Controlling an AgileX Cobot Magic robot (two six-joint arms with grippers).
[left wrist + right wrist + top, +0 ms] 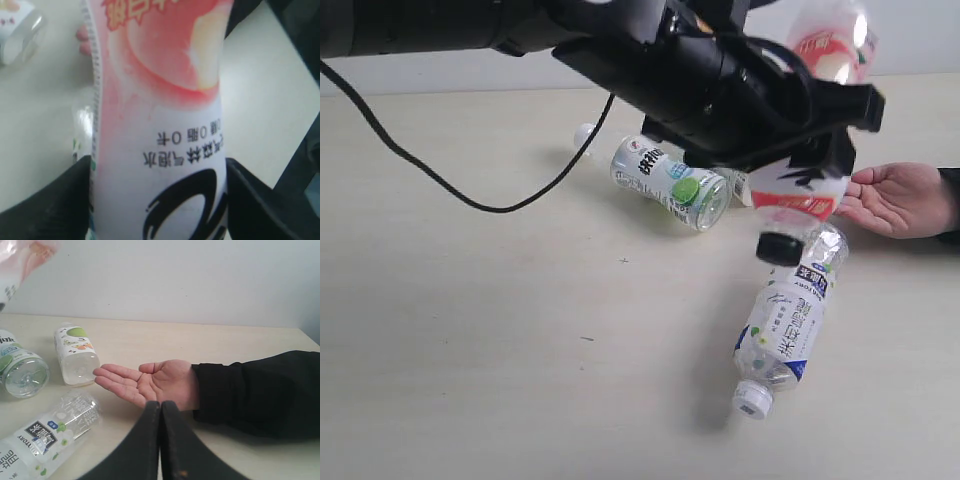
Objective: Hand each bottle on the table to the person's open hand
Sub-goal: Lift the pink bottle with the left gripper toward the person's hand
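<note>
1. Filling the left wrist view, the clear plastic bottle with a pink-red label and black cap is clamped in the left gripper. 1 black finger presses each side of the label.
2. Left of centre in the exterior view, a clear plastic bottle with a white-and-green label lies on its side on the pale beige wood-grain table. Its base is turned toward the lower right. The right wrist view shows a clear plastic bottle with an apple-printed white label lying just beside it.
3. At centre right, the pink-red bottle hangs clear of the table. Its long axis is steep, with the cap pointing down and the base toward the upper right of the frame.
4. Below it, at lower centre right, a clear plastic bottle with a blue-and-white label lies on the table, white cap toward the bottom edge.
5. At the right edge, the person's open hand waits palm up, fingers pointing left. The fingertips are just beside the held label and lower than the bottle's base. The handover looks like a short carry rightward and down onto the palm.
6. The right gripper has its 2 black fingers pressed together on nothing. It points at the palm from nearby, but being empty it has nothing to deliver, so this handover falls to the left arm.
</note>
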